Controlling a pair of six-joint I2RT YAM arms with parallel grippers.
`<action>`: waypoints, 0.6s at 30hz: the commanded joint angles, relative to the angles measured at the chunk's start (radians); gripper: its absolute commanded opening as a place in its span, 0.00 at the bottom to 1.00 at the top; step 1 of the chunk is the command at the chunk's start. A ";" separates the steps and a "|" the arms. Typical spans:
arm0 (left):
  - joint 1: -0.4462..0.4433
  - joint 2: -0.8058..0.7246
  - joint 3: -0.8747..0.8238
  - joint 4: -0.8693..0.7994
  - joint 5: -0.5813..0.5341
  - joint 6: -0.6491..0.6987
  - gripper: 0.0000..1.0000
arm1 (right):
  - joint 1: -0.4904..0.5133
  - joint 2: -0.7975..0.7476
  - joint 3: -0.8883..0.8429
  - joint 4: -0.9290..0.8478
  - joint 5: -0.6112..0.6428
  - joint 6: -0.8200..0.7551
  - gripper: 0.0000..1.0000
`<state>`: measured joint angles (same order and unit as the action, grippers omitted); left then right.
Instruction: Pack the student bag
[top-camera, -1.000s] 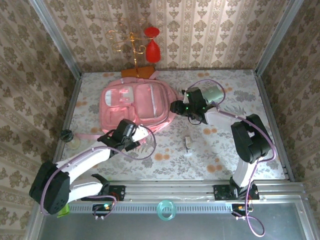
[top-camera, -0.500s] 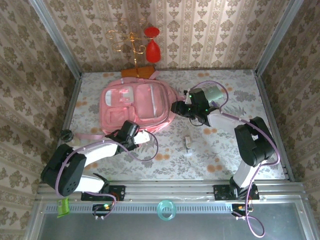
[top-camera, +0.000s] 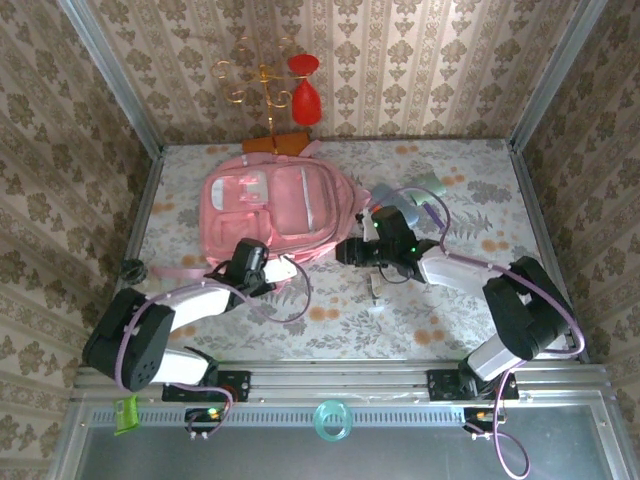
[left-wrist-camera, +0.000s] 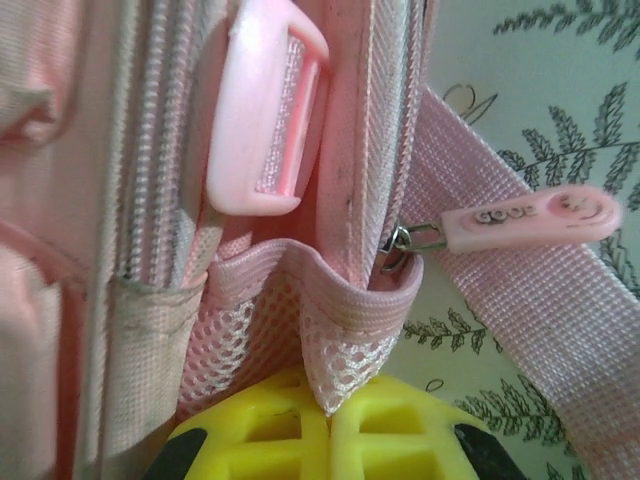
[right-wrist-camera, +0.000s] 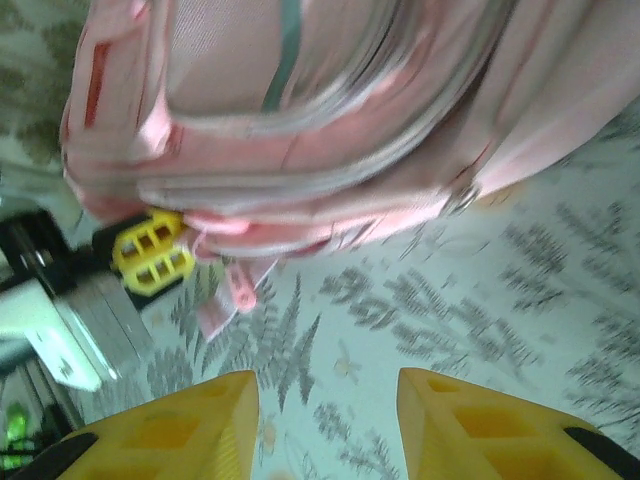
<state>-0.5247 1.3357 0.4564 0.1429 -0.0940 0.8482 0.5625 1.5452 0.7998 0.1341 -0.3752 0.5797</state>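
Pinch: left gripper (left-wrist-camera: 328, 425) on student bag (left-wrist-camera: 150, 200)

Around the student bag (top-camera: 275, 205).
Behind: gold stand (top-camera: 268, 100) just beyond the top edge, blocking.
Left: bare tabletop (top-camera: 170, 205), passable.
Right: right gripper (top-camera: 343, 250) near the lower corner, grey object (top-camera: 425, 188) farther out.
Near edge: left gripper (top-camera: 262, 272) clamped on the fabric.

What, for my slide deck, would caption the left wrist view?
Left claw shut on the mesh pocket edge of the pink student bag, beside a pink zipper pull and buckle.
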 joint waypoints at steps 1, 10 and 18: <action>0.014 -0.117 -0.013 0.059 0.126 -0.091 0.00 | 0.056 -0.034 -0.054 0.108 0.040 -0.096 0.43; 0.003 -0.269 -0.022 0.048 0.231 -0.185 0.00 | 0.304 0.113 -0.134 0.581 0.304 -0.299 0.49; 0.021 -0.270 0.005 0.028 0.249 -0.234 0.00 | 0.423 0.366 -0.068 0.924 0.499 -0.418 0.48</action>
<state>-0.5087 1.0962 0.4358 0.1127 0.0841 0.6632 0.9779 1.8591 0.7021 0.8551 -0.0074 0.2340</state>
